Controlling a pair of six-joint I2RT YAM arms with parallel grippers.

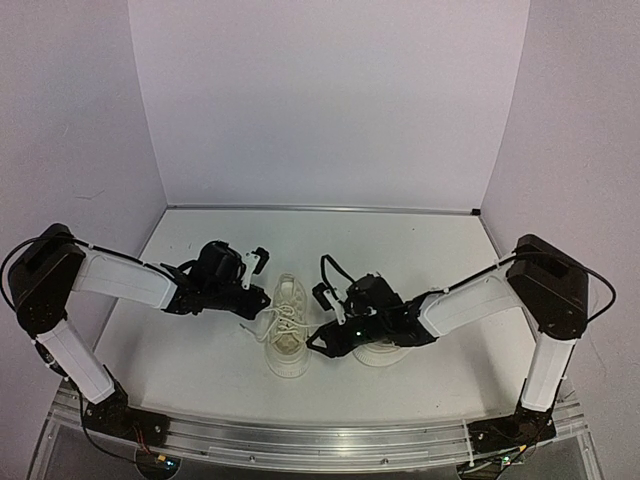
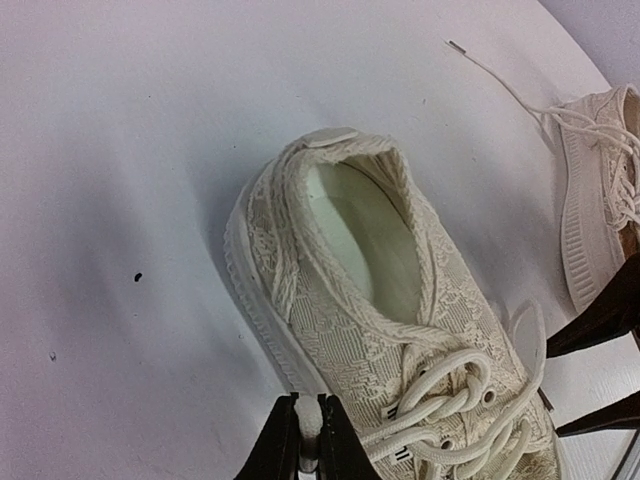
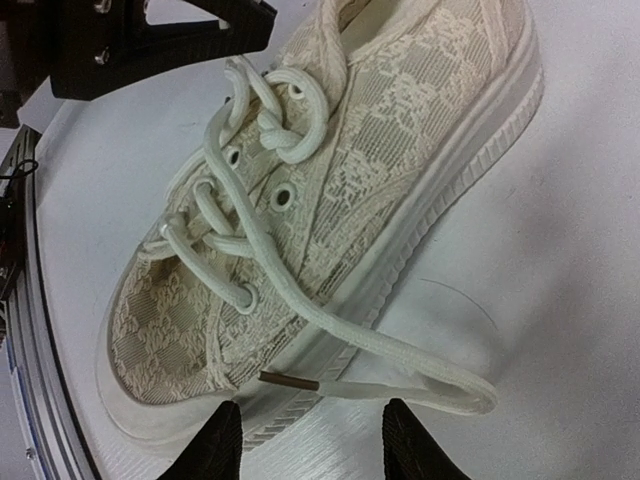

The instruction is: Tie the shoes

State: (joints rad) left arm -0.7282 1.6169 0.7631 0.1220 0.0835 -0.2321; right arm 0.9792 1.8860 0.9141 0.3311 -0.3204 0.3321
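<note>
Near edge: centre sneaker (image 1: 285, 340) lies on the bench (image 1: 200, 370), toe toward the arm bases. The second sneaker (image 1: 385, 352) is just beside it, partly under the right arm.

Right tool (image 3: 310, 405) is spread, straddling the loose lace end (image 3: 400, 365) where it loops off the sole onto the bench. The brown aglet (image 3: 290, 380) sits between the fingers.

Further back, the left tool (image 2: 308, 405) is pressed together, pinching what looks like the other lace strand at the eyelets.

Risks, as I judge them:
- The lace lies flat against sole and bench, so the right tool could close on rubber or slip off the strand.
- Nothing pins the sneaker, so a hard pull from either side could drag or tip it.
- Uneven tension could loosen the crossed laces at the top eyelets.

No containers as such; the sneaker's opening is empty.
</note>
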